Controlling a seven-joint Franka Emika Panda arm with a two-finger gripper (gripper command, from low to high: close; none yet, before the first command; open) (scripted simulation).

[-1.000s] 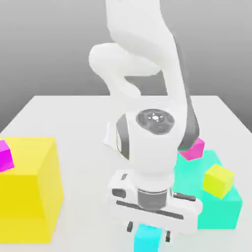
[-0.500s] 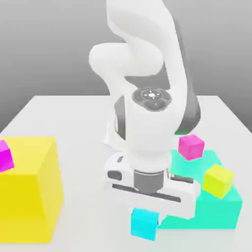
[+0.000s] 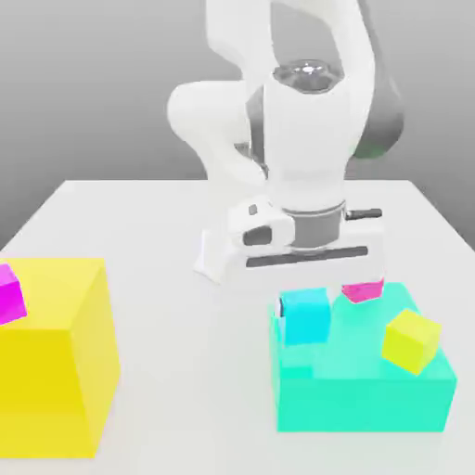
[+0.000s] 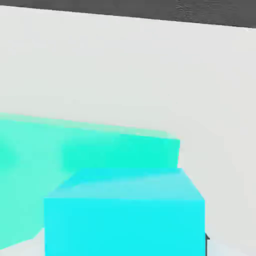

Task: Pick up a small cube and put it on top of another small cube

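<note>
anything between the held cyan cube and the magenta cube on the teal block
Nothing visible blocks it. The small cyan cube hangs under the gripper over the big teal block, with the magenta cube close by toward the exterior view's right. The yellow cube sits further right, off that path.

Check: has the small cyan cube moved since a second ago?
Yes. The small cyan cube has risen from the table near the exterior view's bottom edge to over the big teal block's left corner, carried under the gripper.
</note>
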